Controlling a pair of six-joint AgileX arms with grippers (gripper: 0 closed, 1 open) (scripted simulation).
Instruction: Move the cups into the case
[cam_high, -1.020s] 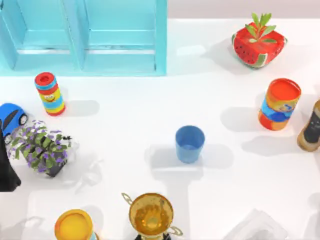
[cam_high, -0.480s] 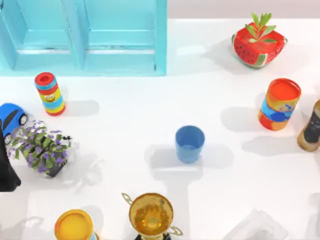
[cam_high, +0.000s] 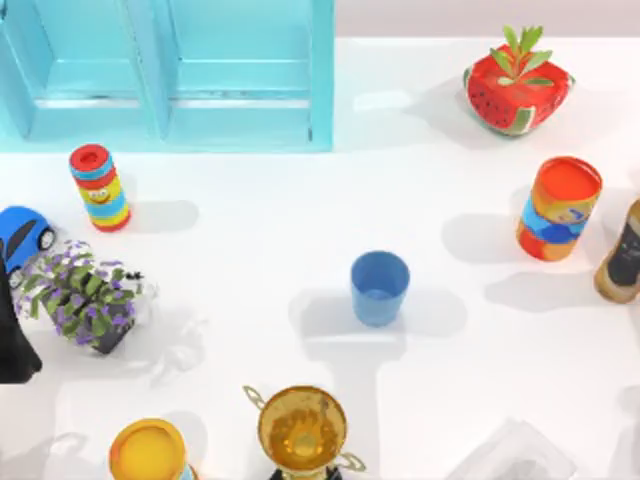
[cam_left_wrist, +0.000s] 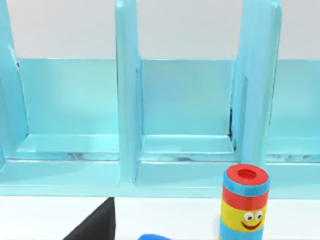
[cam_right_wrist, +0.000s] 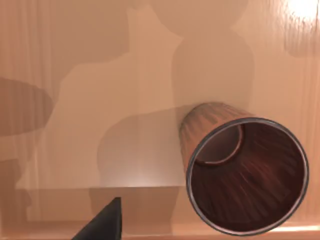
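Note:
The blue cup (cam_high: 380, 288) stands upright in the middle of the table, with nothing touching it. The turquoise case (cam_high: 200, 110) spans the back left; its dividers and low shelf (cam_left_wrist: 185, 145) face the left wrist camera. Part of my left arm (cam_high: 12, 340) shows as a black shape at the table's left edge, and a dark part of the left gripper (cam_left_wrist: 95, 227) sits low in its wrist view. In the right wrist view the maroon ribbed cup (cam_right_wrist: 247, 175) shows its open mouth over a tan surface, apart from a dark part of my right gripper (cam_right_wrist: 102, 225).
A striped smiley cylinder (cam_high: 99, 187) stands before the case, with a blue toy car (cam_high: 20, 238) and a purple flower pot (cam_high: 85, 295) nearby. A gold trophy (cam_high: 302, 430) and a yellow can (cam_high: 150, 452) are in front. Right: watermelon planter (cam_high: 517, 85), orange-and-blue can (cam_high: 558, 208), brown bottle (cam_high: 622, 250).

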